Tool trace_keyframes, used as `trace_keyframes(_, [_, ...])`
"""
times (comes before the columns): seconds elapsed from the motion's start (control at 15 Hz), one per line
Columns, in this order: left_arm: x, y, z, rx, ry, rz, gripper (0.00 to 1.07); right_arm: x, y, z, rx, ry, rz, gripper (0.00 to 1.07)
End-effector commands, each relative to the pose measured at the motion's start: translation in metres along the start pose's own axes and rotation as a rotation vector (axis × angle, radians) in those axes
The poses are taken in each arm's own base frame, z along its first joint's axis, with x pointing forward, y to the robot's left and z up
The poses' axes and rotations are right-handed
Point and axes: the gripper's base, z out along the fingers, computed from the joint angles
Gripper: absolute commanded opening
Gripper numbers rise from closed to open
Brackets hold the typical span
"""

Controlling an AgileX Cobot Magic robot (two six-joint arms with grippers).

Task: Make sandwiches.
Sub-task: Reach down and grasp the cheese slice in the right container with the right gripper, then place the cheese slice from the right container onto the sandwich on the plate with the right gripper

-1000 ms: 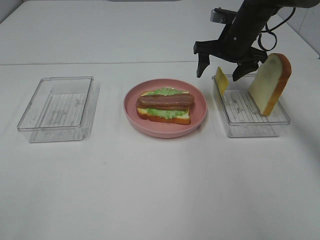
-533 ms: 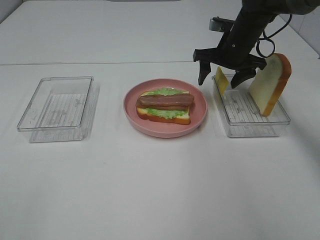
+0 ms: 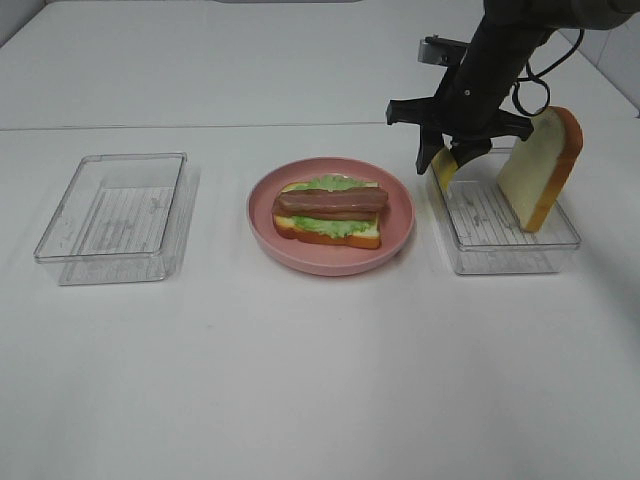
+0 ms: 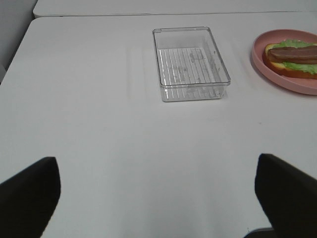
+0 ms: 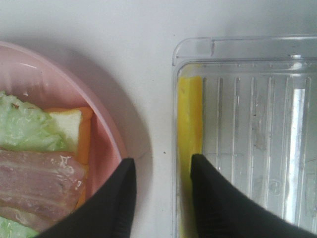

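**Station state, near to far**

1. Left gripper: the jaws are spread wide at the lower corners of its wrist view and nothing is between them. It hangs over bare table, short of the left tray, which sits at the left of the overhead frame.

2. Sandwich stack: it lies at frame centre on the pink plate. It shows one bread slice, then the lettuce leaf, then the meat strips. It carries no cheese and no top slice, and it is unchanged over the last second.

3. Right tray, at the right of the frame: the cheese square stands on edge against the wall nearest the plate. The second bread slice stands upright at the far right end. Neither has shifted.

4. Right gripper: a second ago its jaws stood wide above the cheese. It has since dropped slightly and drawn the jaws in — roughly half-way. In the wrist view the right gripper shows a gap that spans the tray wall and the yellow edge of the cheese. No pinch is evident yet, and contact with the pads cannot be confirmed.

Assessment: the cheese pick is in progress. The tray wall sits close to one finger, so the jaws may clamp wall and cheese together — a likely fault.
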Motion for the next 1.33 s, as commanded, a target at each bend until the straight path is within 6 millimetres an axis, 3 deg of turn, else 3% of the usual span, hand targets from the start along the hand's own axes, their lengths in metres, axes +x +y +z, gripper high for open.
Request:
trace_keyframes(0.07, [0.001,-0.001,-0.003,0.015,-0.031,-0.001,1.00,0.000,-0.001,-0.001,0.004,0.004,-0.001,0.25])
trace_keyframes(0.13, [0.001,-0.001,-0.003,0.015,-0.031,-0.001,1.00,0.000,-0.001,-0.001,0.004,0.004,-0.001,0.13])
trace_keyframes(0.33, [0.001,-0.001,-0.003,0.015,-0.031,-0.001,1.00,0.000,-0.001,-0.001,0.005,0.007,-0.005,0.00])
trace_keyframes(0.8, [0.001,-0.001,-0.003,0.015,-0.031,-0.001,1.00,0.001,-0.001,-0.006,0.012,0.020,-0.009,0.00])
trace_keyframes(0.87, [0.001,-0.001,-0.003,0.015,-0.031,-0.001,1.00,0.000,-0.001,-0.014,0.008,0.007,-0.010,0.00])
trace_keyframes(1.0, [0.001,-0.001,-0.003,0.015,-0.031,-0.001,1.00,-0.005,0.004,-0.051,-0.015,-0.065,-0.009,0.00])
trace_keyframes(1.2, [0.001,-0.001,-0.003,0.015,-0.031,-0.001,1.00,-0.004,0.008,-0.084,-0.031,-0.097,-0.007,0.00])
trace_keyframes(1.33, [0.001,-0.001,-0.003,0.015,-0.031,-0.001,1.00,0.008,0.014,-0.094,-0.106,-0.084,0.025,0.00])
